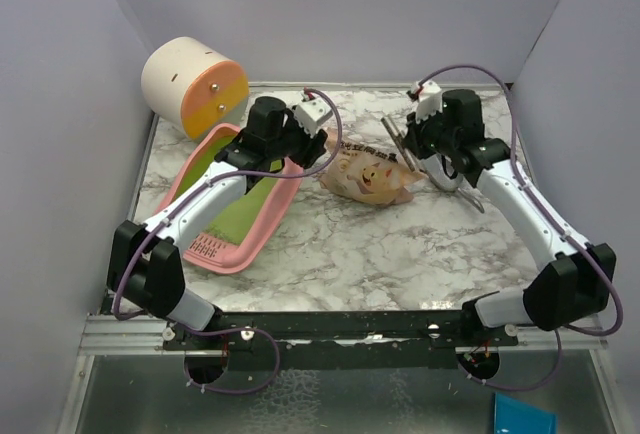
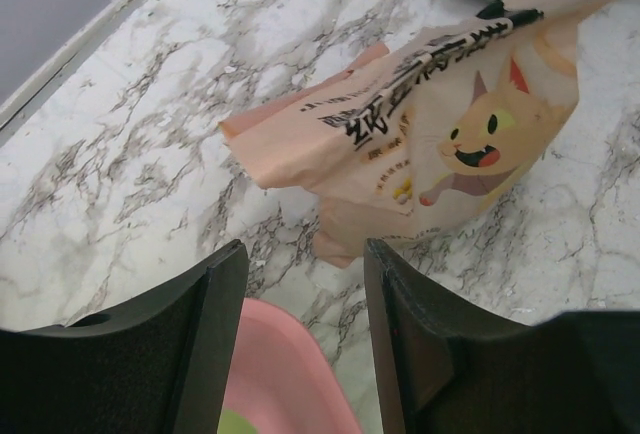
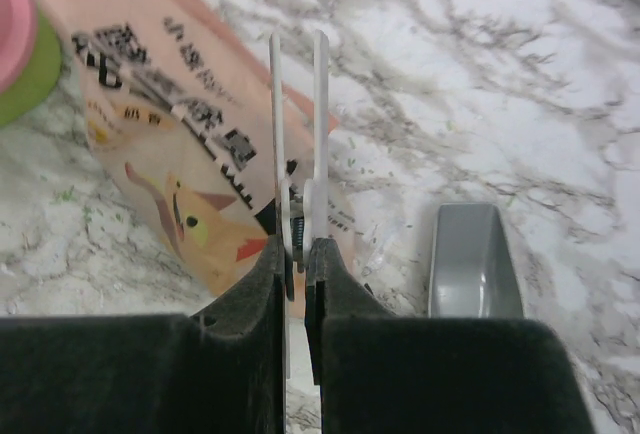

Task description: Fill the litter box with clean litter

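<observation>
We find the left gripper (image 2: pixel 305 259) with jaws half open and empty, above the right rim of the shallow pink plastic litter box (image 1: pixel 213 250), which lies at the left. The right gripper (image 3: pixel 297 254) clamps a thin white bag clip (image 3: pixel 321 104) over the tan paper bag (image 1: pixel 370 176).

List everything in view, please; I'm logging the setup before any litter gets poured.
litter box: one, pink with lime-green bottom, table's left
paper bag: one, tan with cartoon cat, table centre
cylinder: one, cream and orange, back left
scoop: one, grey, right of bag
bag clip: one, white bars, in right claw
blue object: one, blue, below table's near-right corner
table: one, white marble
left claw: one, black, open, over litter box rim
right claw: one, black, shut on bag clip above bag
</observation>
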Robot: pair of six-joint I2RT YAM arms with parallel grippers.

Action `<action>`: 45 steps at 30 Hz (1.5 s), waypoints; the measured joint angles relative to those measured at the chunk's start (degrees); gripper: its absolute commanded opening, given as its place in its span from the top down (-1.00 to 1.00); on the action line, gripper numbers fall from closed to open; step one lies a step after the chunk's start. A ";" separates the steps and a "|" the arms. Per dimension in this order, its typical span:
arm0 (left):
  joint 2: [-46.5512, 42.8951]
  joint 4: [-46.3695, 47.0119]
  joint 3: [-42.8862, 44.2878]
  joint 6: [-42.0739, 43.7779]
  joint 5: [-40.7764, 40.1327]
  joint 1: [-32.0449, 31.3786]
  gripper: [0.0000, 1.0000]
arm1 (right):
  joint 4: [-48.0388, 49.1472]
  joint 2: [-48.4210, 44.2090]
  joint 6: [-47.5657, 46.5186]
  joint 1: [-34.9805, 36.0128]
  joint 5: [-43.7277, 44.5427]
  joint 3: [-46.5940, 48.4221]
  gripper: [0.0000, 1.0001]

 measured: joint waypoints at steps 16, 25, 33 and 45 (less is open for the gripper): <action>16.87 -11.76 32.59 -32.44 8.20 12.28 -0.09 | -20.79 -32.41 25.70 -0.09 0.68 -8.33 0.98; 26.47 -24.09 36.04 -41.38 16.61 12.22 -0.08 | -24.24 -33.09 33.22 -0.11 -7.82 -25.97 0.98; 26.40 -26.40 36.00 -40.50 19.28 11.82 -0.15 | -17.31 -31.26 38.12 -0.09 -12.68 -33.11 0.48; 26.49 -26.97 34.27 -39.89 20.15 11.82 -0.32 | -9.77 -28.26 44.52 -0.09 -10.29 -37.16 0.09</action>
